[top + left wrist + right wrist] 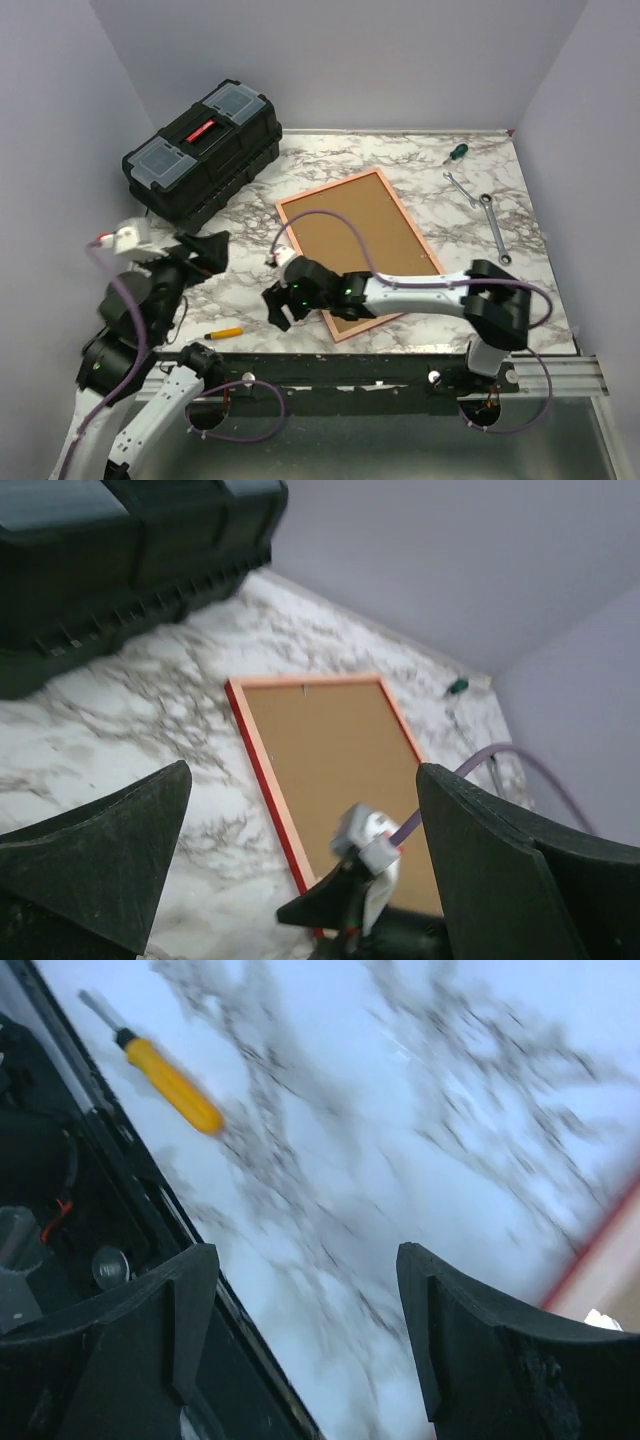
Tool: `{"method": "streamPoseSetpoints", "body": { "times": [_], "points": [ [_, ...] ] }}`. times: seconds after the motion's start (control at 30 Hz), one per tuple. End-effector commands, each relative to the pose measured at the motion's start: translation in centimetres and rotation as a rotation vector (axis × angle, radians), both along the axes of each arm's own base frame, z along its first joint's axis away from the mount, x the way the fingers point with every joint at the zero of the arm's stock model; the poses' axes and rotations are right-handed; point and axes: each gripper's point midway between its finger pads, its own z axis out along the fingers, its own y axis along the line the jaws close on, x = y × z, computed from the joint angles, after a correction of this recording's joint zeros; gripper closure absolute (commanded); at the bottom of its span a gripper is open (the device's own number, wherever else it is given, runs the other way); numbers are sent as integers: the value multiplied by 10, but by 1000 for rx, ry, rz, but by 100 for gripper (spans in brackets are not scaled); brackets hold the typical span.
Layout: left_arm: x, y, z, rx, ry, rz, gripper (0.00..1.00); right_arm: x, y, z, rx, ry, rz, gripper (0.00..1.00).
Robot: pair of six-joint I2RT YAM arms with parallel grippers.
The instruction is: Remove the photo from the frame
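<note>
Frame (329, 187) lies face-down on the counter (520, 280), long axis running away-left, its left long edge just beside the open right gripper (277, 312); open left gripper (212, 250) well apart.

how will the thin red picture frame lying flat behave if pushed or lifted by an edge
The thin red rectangular frame lies flat on the smooth marble table, so it probably slides when pushed. Its low rim likely offers little to grip. It looks light but stiff.

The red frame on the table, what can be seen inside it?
Only a plain brown backing board fills the frame. No photo shows; if one is there, the board covers it. The right arm hides the frame's near right corner.
</note>
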Motion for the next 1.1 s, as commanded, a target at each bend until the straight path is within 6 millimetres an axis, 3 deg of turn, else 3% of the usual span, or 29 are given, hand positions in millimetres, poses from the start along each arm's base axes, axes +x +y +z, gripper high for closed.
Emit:
{"method": "streamPoseSetpoints", "body": {
  "times": [0.0,0.1,0.23,0.5,0.57,0.7,0.77,0.87,0.9,1.07],
  "points": [
    [-40,77,17,109,-62,263,2,-15,83,4,61,-217,281,21],
    [-53,89,30,104,-120,287,2,-23,111,-10,77,-239,393,21],
    [-57,89,23,134,-96,275,2,-40,133,-29,44,-288,556,21],
    [-56,85,19,145,-101,248,2,-36,146,-81,-82,-341,593,32],
    [-56,84,20,143,-105,241,2,-34,139,-90,-107,-375,598,40],
    [-55,83,19,144,-107,236,3,-44,119,-105,-182,-458,680,68],
    [-54,82,19,143,-109,233,3,-40,107,-109,-238,-510,670,80],
    [-51,78,19,136,-109,224,3,-25,89,-99,-278,-551,578,99],
    [-49,75,19,133,-106,213,3,-22,81,-94,-284,-559,546,99],
    [-37,53,15,123,-84,135,3,-16,50,-21,-147,-581,351,99]
  ]
}}
